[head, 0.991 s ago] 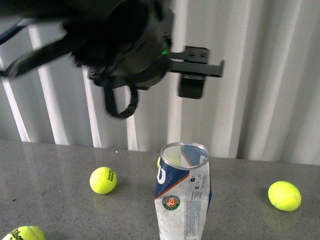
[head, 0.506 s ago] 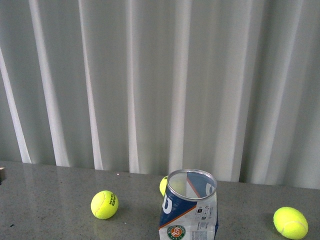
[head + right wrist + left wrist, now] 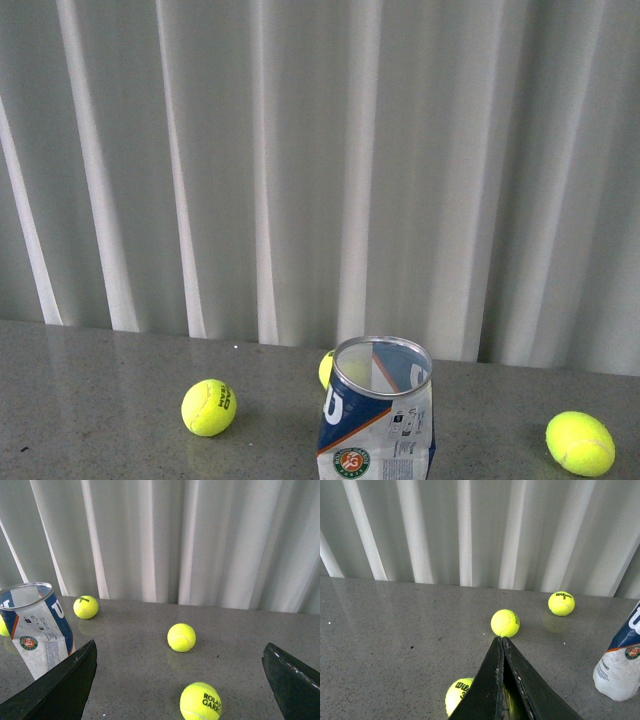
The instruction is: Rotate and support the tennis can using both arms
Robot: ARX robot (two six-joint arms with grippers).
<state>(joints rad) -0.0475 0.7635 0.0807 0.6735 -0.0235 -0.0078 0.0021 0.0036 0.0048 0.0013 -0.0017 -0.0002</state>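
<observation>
The tennis can (image 3: 378, 415) stands upright on the grey table at the bottom middle of the front view, open silver rim up, navy-white-orange label and round logo facing me. No arm shows in the front view. In the left wrist view my left gripper (image 3: 502, 639) is shut and empty, jaws pressed together, apart from the can (image 3: 621, 667) at the frame's edge. In the right wrist view my right gripper (image 3: 180, 652) is open wide and empty, and the can (image 3: 37, 627) stands beside one finger (image 3: 60, 687).
Yellow tennis balls lie loose on the grey table (image 3: 90, 400): one (image 3: 209, 407) left of the can, one (image 3: 580, 443) right, one (image 3: 327, 370) behind it. A ball (image 3: 200, 701) lies between my right fingers. White curtain (image 3: 320, 170) hangs behind.
A black arm that filled the top of the front view a second ago has left the view. The view has shifted, so the can sits lower in it.
</observation>
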